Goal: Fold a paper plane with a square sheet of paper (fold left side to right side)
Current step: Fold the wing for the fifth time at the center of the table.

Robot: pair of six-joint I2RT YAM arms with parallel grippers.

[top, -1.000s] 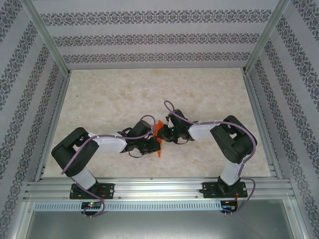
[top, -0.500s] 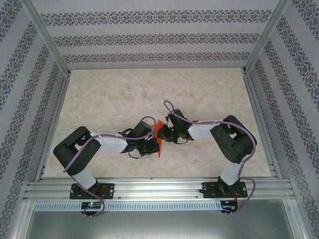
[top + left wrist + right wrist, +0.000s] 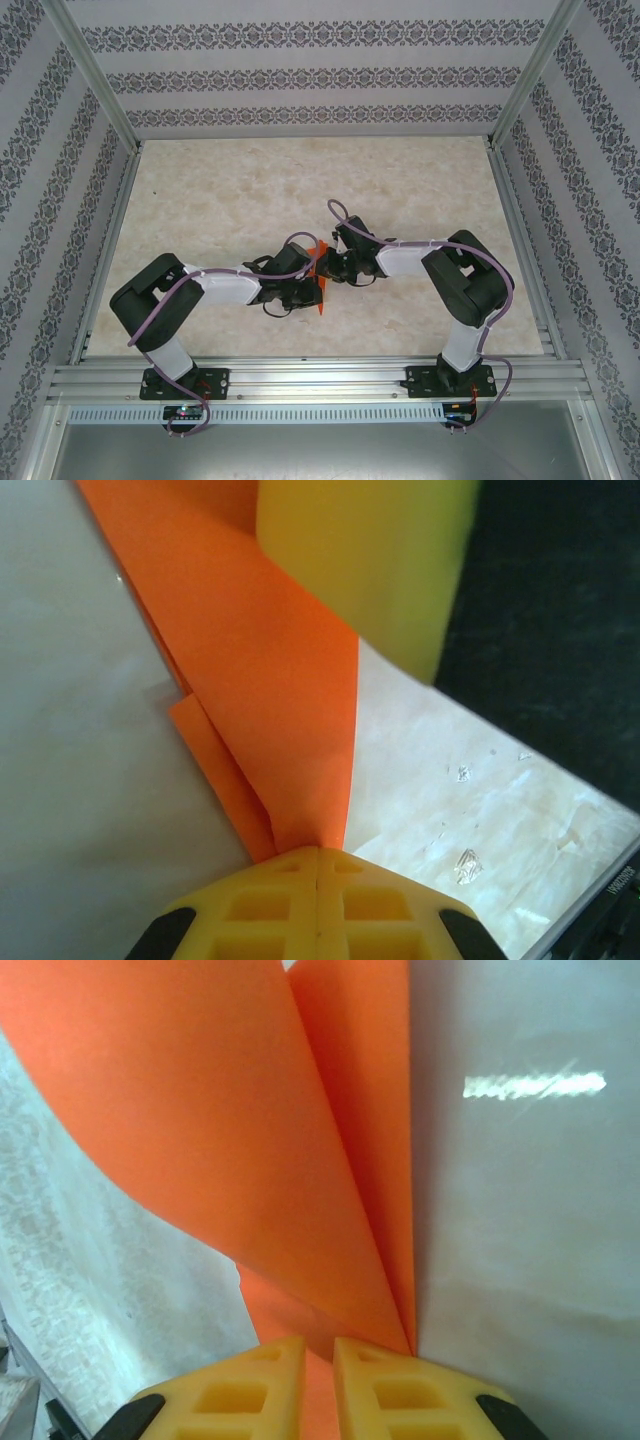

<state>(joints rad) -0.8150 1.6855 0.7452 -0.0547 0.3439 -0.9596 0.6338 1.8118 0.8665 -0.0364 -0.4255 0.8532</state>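
- Two grippers share one small piece of work. The left gripper point(image 3: 318, 858) is pinched tight on a corner of the square sheet of paper point(image 3: 285, 670). The right gripper point(image 3: 318, 1350) is part open around another part of it, with orange running down between its pads.
- Seen from above, the sheet hangs partly folded between the two wrists, over the near middle of the table point(image 3: 250, 190). You cannot tell whether any edge rests on the surface.
- Pull the arms apart even slightly once both grippers are closed and thin paper held at two points will likely tear at one pinch or slide out of it.
- Push them together and the bowed upper layer in the right wrist view may buckle, setting a crease where you don't want one.
- The layers look uneven in the left wrist view, with a lower flap peeping out past the top one. Press the fold like this and the left and right edges probably won't meet.
- Let the left gripper go before the fold is pinned flat and the sheet may spring open.
- Both wrists sit very near each other, so a careless turn could knock them together and crumple the paper.
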